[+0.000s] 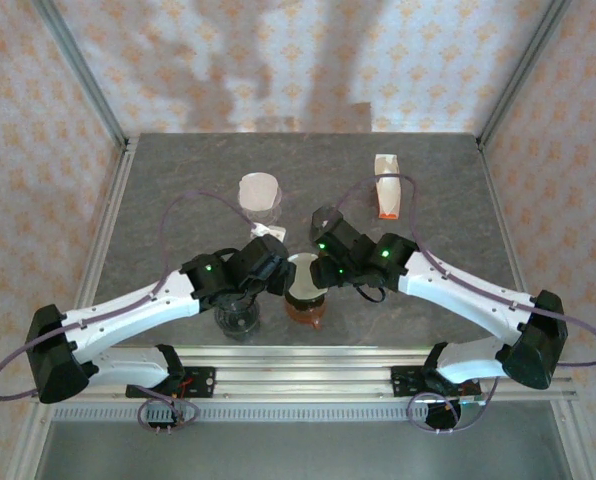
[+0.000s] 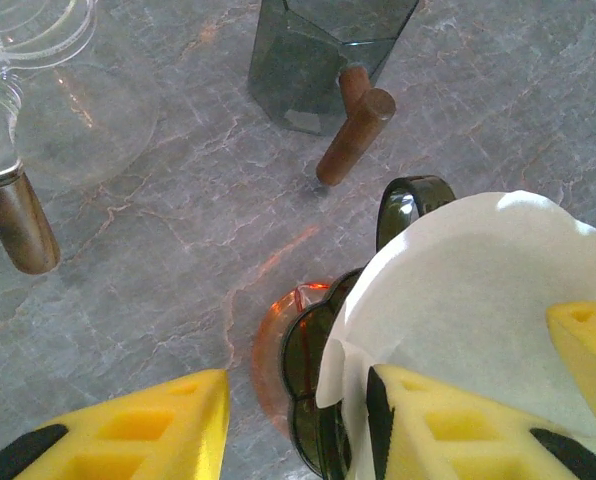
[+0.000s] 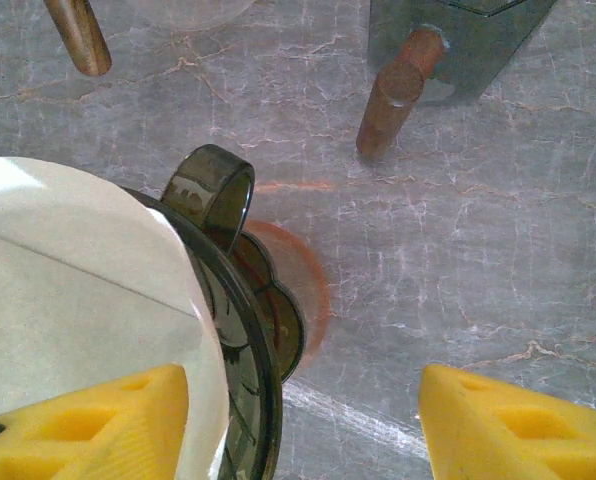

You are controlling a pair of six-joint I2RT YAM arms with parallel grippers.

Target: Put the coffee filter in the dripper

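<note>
nearest the arm bases in the top view, a dark glass vessel stands on the grey marbled table, partly under the left arm, at 8 o'clock from the dripper. the dripper sits just below the table's middle, smoky brown with a loop handle, on an amber base. the coffee filter lies inside it, opened out white, its edge rising above the dripper's rim.

the left gripper hangs at the dripper's 10 o'clock and the right gripper at its 2 o'clock, both close over it.

in the left wrist view the left gripper is spread. one yellow finger is over bare table at 7 o'clock, the other inside the paper cone at 5 o'clock. the dripper's rim and the filter's folded edge stand in the gap. whether the inner finger touches the paper i cannot tell.

in the right wrist view the right gripper is spread wide too, one finger over the filter at 7 o'clock, the other over table at 5 o'clock, pinching nothing.

farther off, a clear glass vessel with a wooden handle shows at 10 o'clock in the left wrist view. in the top view a pale cup stands at the dripper's 11 o'clock and a white packet with an orange end at 1 o'clock, both well apart from it.
</note>
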